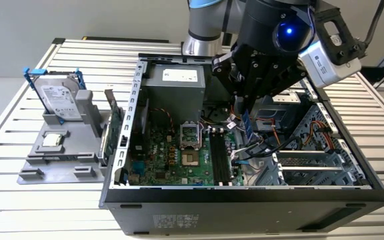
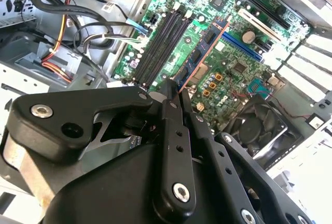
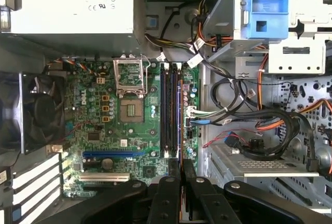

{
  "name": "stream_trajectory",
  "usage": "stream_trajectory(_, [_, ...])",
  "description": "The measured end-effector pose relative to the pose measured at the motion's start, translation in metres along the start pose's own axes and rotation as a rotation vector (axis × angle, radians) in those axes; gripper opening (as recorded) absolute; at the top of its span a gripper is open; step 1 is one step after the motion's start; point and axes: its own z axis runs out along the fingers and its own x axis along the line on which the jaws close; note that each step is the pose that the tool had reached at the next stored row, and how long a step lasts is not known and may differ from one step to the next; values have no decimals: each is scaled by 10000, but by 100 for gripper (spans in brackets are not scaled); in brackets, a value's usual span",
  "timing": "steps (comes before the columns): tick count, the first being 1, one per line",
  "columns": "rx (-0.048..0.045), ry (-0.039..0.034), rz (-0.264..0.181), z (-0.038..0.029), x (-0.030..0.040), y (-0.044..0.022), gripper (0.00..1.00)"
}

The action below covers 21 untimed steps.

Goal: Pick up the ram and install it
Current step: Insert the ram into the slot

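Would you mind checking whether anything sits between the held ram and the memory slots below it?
Nothing visible does. The gripper holds the ram edge-down over the black memory slots; the cables lie beside them, toward the drive bays.

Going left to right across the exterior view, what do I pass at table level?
Hard drive in a blue frame standing on the grey holder → green expansion card standing on edge → motherboard in the open computer case → black memory slots → ram held upright in the hand → cable bundle.
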Motion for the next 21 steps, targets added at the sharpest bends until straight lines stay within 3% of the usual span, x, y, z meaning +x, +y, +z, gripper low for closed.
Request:
stream_trajectory(3, [0,0,0,5,0,0,0])
stream_trajectory(5, [0,0,0,72,1,-1,0])
stream_trajectory(21, [0,0,1,118,2,0,0])
